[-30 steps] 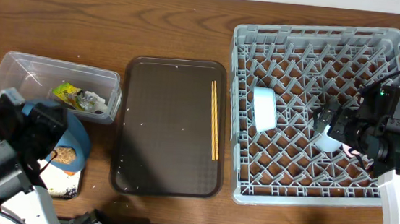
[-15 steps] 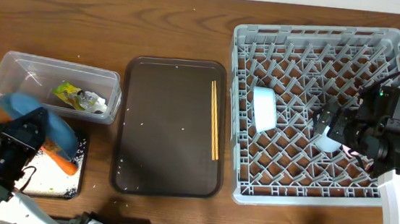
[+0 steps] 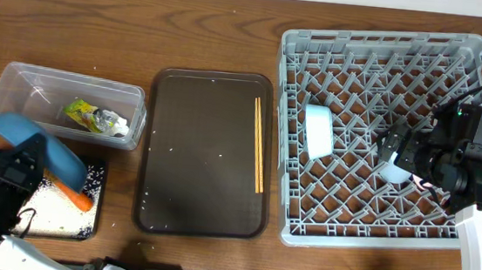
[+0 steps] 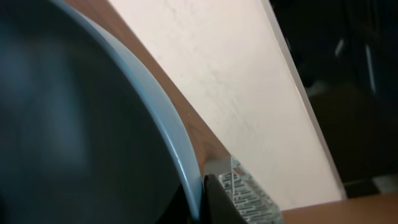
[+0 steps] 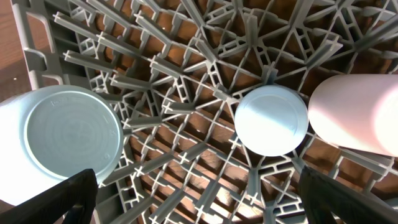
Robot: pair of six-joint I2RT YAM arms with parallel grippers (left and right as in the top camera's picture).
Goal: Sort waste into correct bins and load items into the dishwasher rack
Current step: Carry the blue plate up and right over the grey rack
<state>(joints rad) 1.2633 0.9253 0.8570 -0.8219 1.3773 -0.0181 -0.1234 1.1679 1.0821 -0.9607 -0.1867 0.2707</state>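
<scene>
Three items already sit in the dishwasher rack (image 3: 363, 84), right of the brown serving tray (image 3: 205, 149): white bowl (image 3: 318, 130) on edge, light-blue cup (image 5: 270, 120), pale pink cup (image 5: 357, 112) touching it. Right gripper (image 3: 400, 151) hangs over the cups, jaws spread wide, empty.

Serving tray carries only the chopsticks (image 3: 259, 145), lying along its right side.

Left of the tray: blue plate (image 3: 34, 145), rim pinched in the narrowed left gripper (image 3: 21, 166).
Change: a second ago the plate lay near flat over the black tray (image 3: 89, 218), brown lump on it. Now it is raised and tipped steeply.
Reading: scraping looks finished, so the plate is due for the rack.

Clear tub (image 3: 18, 81), left of the tray's far half, holds the wrapper (image 3: 85, 114) and tissue (image 3: 117, 126).

Black tray, left of the tray's near half, holds the carrot (image 3: 74, 195) and rice grains (image 3: 51, 210). Lump not visible, possibly behind the plate.
</scene>
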